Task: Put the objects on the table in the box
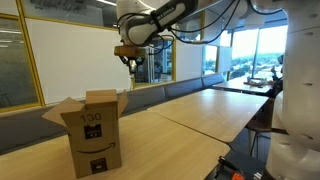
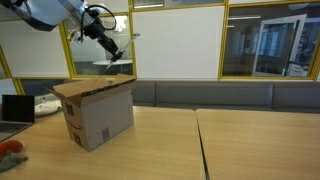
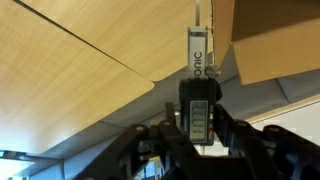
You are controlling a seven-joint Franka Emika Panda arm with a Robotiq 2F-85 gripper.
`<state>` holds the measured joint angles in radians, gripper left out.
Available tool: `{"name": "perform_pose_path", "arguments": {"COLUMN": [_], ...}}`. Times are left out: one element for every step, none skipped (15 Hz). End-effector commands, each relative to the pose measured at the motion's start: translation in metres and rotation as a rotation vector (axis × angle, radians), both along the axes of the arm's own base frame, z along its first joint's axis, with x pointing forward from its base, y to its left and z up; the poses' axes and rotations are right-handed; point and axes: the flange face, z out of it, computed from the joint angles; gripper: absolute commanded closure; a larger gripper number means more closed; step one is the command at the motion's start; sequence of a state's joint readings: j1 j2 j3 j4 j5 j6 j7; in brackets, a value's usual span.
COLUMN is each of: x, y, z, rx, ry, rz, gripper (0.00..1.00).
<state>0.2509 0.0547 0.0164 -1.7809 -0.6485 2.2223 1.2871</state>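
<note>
While held high near the tall brown cardboard box [image 2: 95, 112] for dropping in, a gadget [image 3: 198, 60], seemingly silver-and-black, is clamped in the gripper [image 3: 199, 100].

The box [image 1: 95, 135] stands on the desk [image 1: 200, 115] at the lower left of an exterior view. In both exterior views the end effector [image 1: 130, 58] hangs well above the box, near its right side, at the top of the frame. A laptop [image 2: 14, 108] lies left of the box at the frame's left edge. A bench [image 2: 200, 95] runs behind the desk. In the wrist view the gadget [image 3: 200, 105] sits mid-frame between the end effector's fingers, with the box corner at upper right and the desk at upper left.
</note>
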Motion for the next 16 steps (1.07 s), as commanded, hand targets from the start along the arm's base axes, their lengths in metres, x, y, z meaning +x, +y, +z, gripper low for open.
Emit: {"name": "perform_pose_path", "arguments": {"x": [0.007, 0.009, 0.013, 0.017, 0.022, 0.029, 0.034, 0.041, 0.048, 0.055, 0.061, 0.067, 0.073, 0.078, 0.082, 0.087], "y": [0.018, 0.023, 0.029, 0.036, 0.042, 0.049, 0.054, 0.060, 0.066, 0.070, 0.075, 0.079, 0.083, 0.087, 0.091, 0.094], "z": [0.020, 0.021, 0.022, 0.022, 0.020, 0.017, 0.015, 0.011, 0.004, -0.001, -0.007, -0.014, -0.020, -0.028, -0.035, -0.043], "rx": [-0.021, -0.022, -0.021, -0.020, -0.019, -0.017, -0.015, -0.010, -0.009, -0.008, -0.005, -0.002, 0.005, 0.009, 0.018, 0.027], "ry": [-0.027, -0.027, -0.024, -0.023, -0.020, -0.015, -0.011, -0.002, 0.006, 0.014, 0.023, 0.036, 0.047, 0.061, 0.074, 0.090], "rz": [0.017, 0.025, 0.035, 0.045, 0.057, 0.070, 0.081, 0.094, 0.106, 0.117, 0.132, 0.144, 0.159, 0.172, 0.187, 0.198], "gripper": [0.83, 0.83, 0.83, 0.83, 0.83, 0.83, 0.83, 0.83, 0.83, 0.83, 0.83, 0.83, 0.83, 0.83, 0.83, 0.83]}}
